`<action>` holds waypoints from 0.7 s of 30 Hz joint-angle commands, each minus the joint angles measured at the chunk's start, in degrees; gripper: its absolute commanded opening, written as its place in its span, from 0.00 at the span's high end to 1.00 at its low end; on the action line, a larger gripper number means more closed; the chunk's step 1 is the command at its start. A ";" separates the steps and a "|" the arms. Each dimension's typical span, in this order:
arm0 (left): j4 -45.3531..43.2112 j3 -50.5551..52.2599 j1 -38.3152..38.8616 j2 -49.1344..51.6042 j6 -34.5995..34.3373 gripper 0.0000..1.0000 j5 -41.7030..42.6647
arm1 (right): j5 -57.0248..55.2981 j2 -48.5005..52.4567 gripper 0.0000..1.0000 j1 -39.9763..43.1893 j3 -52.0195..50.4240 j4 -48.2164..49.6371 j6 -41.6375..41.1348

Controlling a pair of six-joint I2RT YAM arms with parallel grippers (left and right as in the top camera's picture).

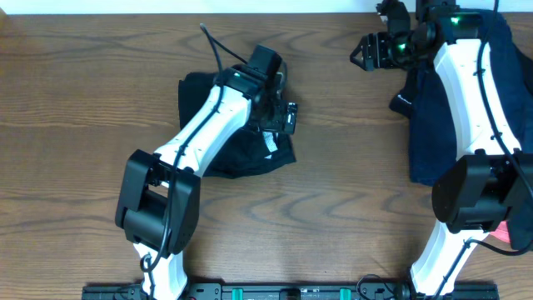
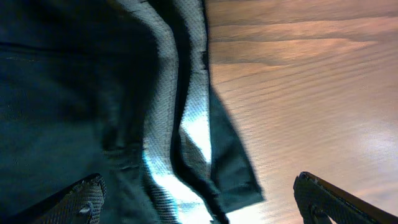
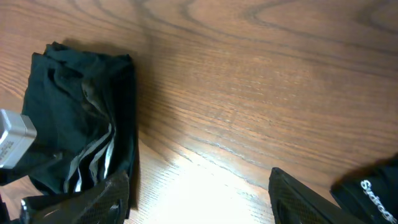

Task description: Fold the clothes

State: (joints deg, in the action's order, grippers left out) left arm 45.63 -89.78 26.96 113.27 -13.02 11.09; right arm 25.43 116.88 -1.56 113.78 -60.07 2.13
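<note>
Left fingers (image 2: 87, 196) apart above black shorts (image 1: 241, 158) | right fingers (image 3: 298, 196) apart, arm (image 1: 466, 79) extended forward

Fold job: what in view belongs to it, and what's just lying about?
Job:
- black shorts, below the open left gripper

Lying about:
- navy garments
- pink garment

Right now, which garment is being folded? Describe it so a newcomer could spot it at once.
On the wooden table, look left of centre, beneath the left gripper: the black shorts lie bunched there. They are black with white stripes, unlike the navy garments heaped at the right edge and the pink garment in the lower right corner.
</note>
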 commanded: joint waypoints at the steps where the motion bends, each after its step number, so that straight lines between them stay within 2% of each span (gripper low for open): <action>1: 0.81 -1.46 1.36 2.12 0.74 0.02 -10.16 | 0.04 0.44 0.28 0.44 -0.31 -0.22 0.50; 6: 1.92 -1.42 2.71 4.90 1.55 0.02 -11.37 | 0.02 0.44 0.27 0.44 -0.31 -0.22 0.50; 13: 5.77 -1.44 6.27 5.99 15.06 0.02 -7.69 | 0.04 0.44 0.26 0.44 -0.31 -0.20 0.48; 21: 11.67 -1.42 7.13 6.86 20.50 0.02 -10.29 | 0.04 0.44 0.27 0.42 -0.31 -0.13 0.48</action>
State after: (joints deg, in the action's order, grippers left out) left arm 56.01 -90.04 34.46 119.26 3.18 2.13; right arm 25.45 116.90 -1.23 113.75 -60.20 2.13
